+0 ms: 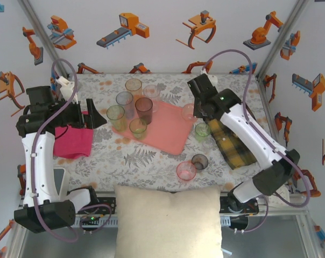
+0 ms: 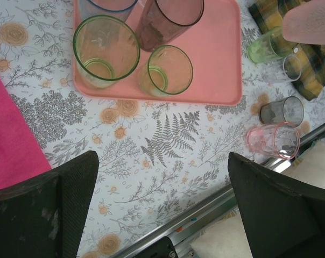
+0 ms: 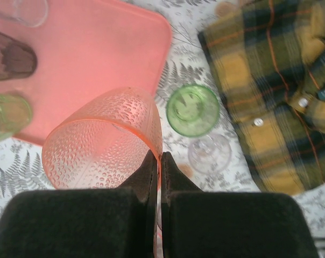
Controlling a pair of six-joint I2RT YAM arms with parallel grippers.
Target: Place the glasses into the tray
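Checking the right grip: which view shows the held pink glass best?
Right wrist: pink glass close up, rim pinched in the right gripper. Top external shows it small, by the gripper; left wrist crops it at the corner.

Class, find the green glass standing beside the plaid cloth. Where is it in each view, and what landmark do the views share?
Top external: green glass right of centre, between tray and plaid cloth.
Left wrist: green glass upper right, at the cloth's edge.
Right wrist: green glass centre, just off the tray's corner.
Shared landmark: the plaid cloth.
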